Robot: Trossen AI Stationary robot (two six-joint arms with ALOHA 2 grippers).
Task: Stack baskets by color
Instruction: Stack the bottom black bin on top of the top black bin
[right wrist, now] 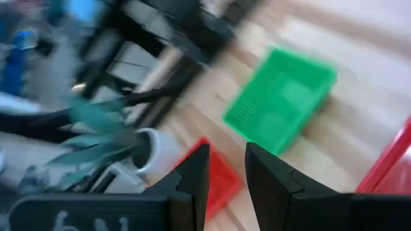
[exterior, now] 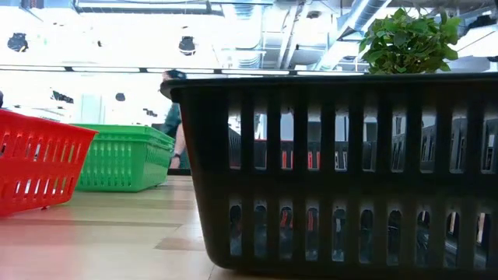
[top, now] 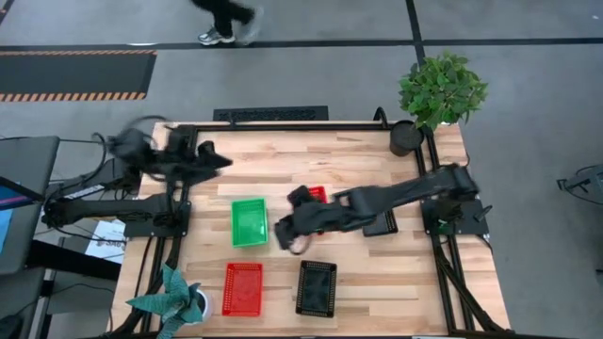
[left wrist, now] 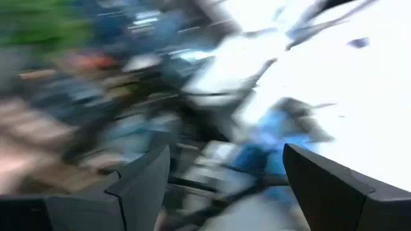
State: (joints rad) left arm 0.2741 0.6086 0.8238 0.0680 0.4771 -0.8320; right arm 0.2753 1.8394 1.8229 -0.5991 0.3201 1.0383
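At the near edge of the bench [top: 396, 301], a black basket [top: 316, 287] sits right of centre, with a red basket [top: 242, 288] just to its left. The two stand apart. A green basket [top: 250, 221] lies farther in, behind the red one.

Right of the green basket, the right end effector [top: 285, 234] hangs over bare wood near the bench's middle. Its fingers are a narrow gap apart. Nothing is between them, and they touch no basket.

The right arm reaches in from the right side. It passes over a second red basket [top: 317, 194] and a second black basket [top: 382, 224], which sits farther right under the forearm. How many baskets are nested in any of these I cannot tell.

At the far left, the left end effector [top: 215, 160] is held above the bench, its fingers spread wide and empty.

A spiky plant in a white pot [top: 174, 301] stands at the near left corner. A leafy plant [top: 441, 87] stands at the far right corner.
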